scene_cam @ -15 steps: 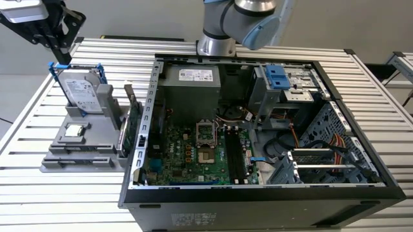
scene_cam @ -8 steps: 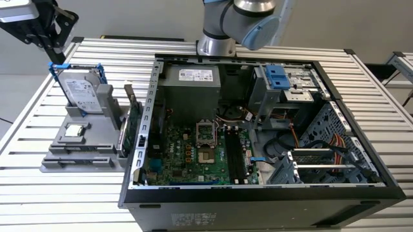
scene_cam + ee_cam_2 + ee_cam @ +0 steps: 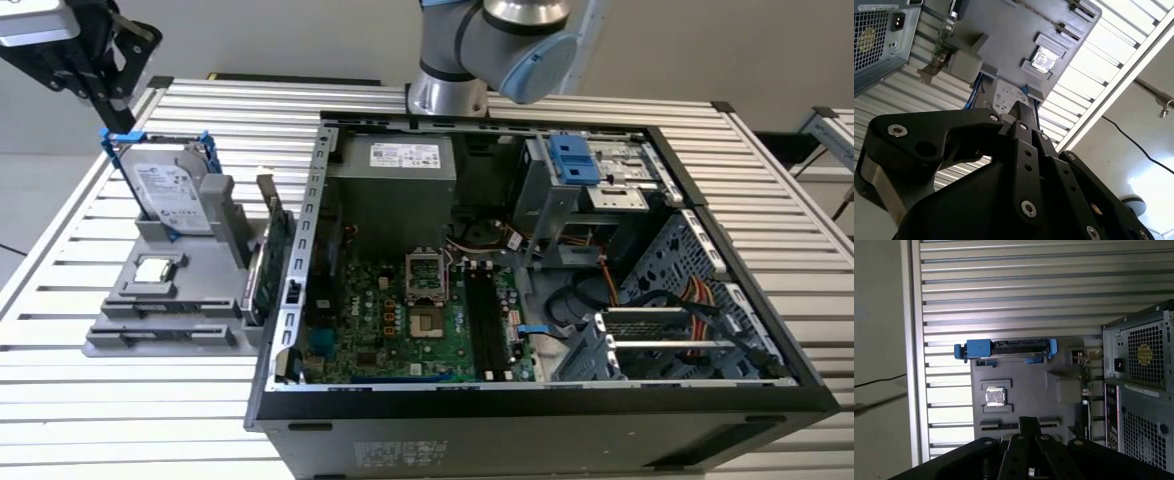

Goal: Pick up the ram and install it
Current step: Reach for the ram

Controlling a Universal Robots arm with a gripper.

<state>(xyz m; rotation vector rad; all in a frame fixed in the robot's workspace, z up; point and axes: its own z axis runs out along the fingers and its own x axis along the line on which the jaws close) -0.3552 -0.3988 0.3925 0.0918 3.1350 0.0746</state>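
The ram [image 3: 999, 426] is a thin dark stick standing on edge in a slot of the grey holder [image 3: 1019, 390], partly hidden behind my fingertips. My gripper [image 3: 1029, 424] hangs high above that holder, shut with nothing in it. In the exterior view the gripper [image 3: 104, 92] is at the far left, above the far end of the holder [image 3: 167, 335]. The second wrist view has the gripper [image 3: 1023, 114] over the same holder [image 3: 1004, 45]. The open computer case [image 3: 307, 300] with its motherboard [image 3: 400, 320] lies to the exterior view's right of the holder.
On the holder also stand a hard drive [image 3: 174, 190] in a blue frame, a small silver processor chip [image 3: 156, 268] and a green expansion card [image 3: 274, 262] beside the case wall. The slatted metal table [image 3: 80, 420] carries everything. The arm's base [image 3: 447, 95] is behind the case.
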